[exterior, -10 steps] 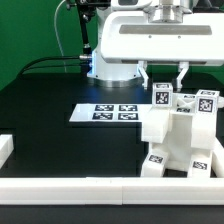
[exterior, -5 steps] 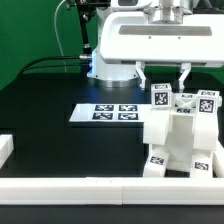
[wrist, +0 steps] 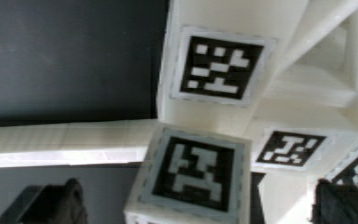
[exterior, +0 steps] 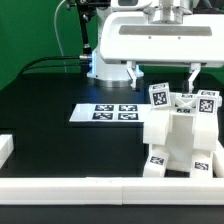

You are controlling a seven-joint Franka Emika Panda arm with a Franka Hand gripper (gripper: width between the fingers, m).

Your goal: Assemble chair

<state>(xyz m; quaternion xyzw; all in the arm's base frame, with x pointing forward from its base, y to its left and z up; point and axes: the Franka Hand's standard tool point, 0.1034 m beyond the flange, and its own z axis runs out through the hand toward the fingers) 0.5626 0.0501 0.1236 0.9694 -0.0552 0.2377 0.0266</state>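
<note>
The chair [exterior: 178, 135] stands as a blocky white structure with black-and-white tags at the exterior view's right, near the front wall. My gripper [exterior: 163, 78] hangs just above it, open, with one finger on each side of the chair's upright tagged post [exterior: 160, 97] and a gap on both sides. In the wrist view my gripper [wrist: 202, 205] straddles that post's tagged end [wrist: 197, 172], and the dark fingers [wrist: 51, 205] stand apart from it. Another tagged face of the chair [wrist: 220, 68] lies beyond it.
The marker board [exterior: 110, 113] lies flat on the black table, toward the exterior view's left of the chair. A low white wall [exterior: 90, 190] runs along the front edge, with a short stub [exterior: 5, 148] at the left. The robot base [exterior: 110, 65] stands behind.
The fingers have spread wide apart and let go of the chair's tagged post. The chair and the arm have stayed in place.
</note>
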